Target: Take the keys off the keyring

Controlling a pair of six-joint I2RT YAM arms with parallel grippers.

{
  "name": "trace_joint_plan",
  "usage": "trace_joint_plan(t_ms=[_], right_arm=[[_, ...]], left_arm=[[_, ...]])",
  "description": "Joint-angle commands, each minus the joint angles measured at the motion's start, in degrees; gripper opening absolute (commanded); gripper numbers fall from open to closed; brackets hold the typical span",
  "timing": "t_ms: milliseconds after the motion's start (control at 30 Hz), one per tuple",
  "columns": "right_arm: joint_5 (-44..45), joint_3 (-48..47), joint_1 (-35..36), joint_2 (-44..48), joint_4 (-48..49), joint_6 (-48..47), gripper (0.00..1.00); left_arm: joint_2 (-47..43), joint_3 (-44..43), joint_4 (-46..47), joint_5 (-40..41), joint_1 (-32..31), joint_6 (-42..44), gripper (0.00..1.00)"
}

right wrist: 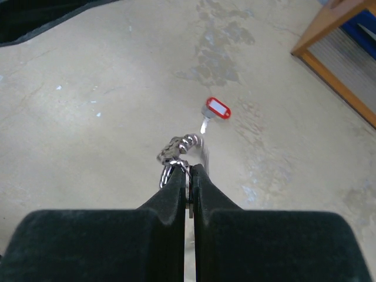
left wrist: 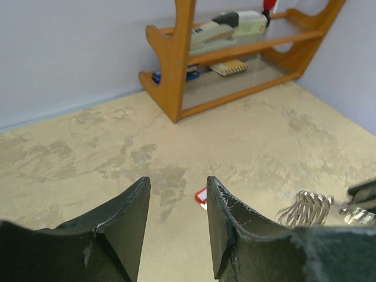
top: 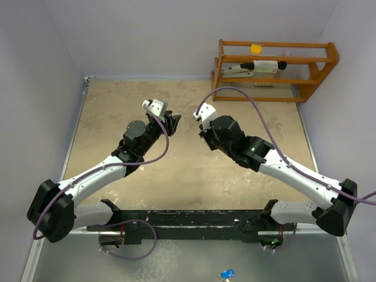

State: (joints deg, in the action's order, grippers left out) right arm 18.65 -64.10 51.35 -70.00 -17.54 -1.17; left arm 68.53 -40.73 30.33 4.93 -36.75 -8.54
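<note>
My right gripper (right wrist: 189, 171) is shut on the keyring (right wrist: 179, 147), a twisted silver wire coil, and holds it above the table. The ring also shows in the left wrist view (left wrist: 306, 207), at the right gripper's fingertips (left wrist: 359, 202). The red-tagged key (right wrist: 217, 108) lies loose on the table beyond the ring. In the left wrist view it (left wrist: 201, 195) shows just past my left gripper (left wrist: 176, 181), which is open and empty. In the top view the left gripper (top: 173, 122) and the right gripper (top: 202, 132) face each other, a little apart. The black-tagged key is out of view.
A wooden rack (top: 273, 70) stands at the back right with a stapler (left wrist: 226, 29) and small items on its shelves. White walls close the table on the left, back and right. A small blue object (top: 227, 274) lies below the arm bases.
</note>
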Motion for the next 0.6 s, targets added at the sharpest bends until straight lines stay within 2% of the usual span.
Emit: trace_joint_plan(t_ms=[0,200,333,567], right_arm=[[6.8,-4.5,0.3,4.3,-6.1,0.4,0.00],[7.3,-6.5,0.3,5.3,-6.1,-0.8,0.00],[7.0,-7.5,0.4,4.4,-7.4,-0.8,0.00],[7.0,-13.1,1.3,0.8,-14.1,-0.2,0.00]], left_arm=[[-2.2,2.8,-0.5,-8.3,0.3,4.3,0.41],[-4.2,4.5,-1.1,-10.6,0.3,6.2,0.50],[-4.2,4.5,3.2,-16.6,0.3,6.9,0.56],[-2.7,4.4,13.8,-26.6,0.3,4.4,0.61]])
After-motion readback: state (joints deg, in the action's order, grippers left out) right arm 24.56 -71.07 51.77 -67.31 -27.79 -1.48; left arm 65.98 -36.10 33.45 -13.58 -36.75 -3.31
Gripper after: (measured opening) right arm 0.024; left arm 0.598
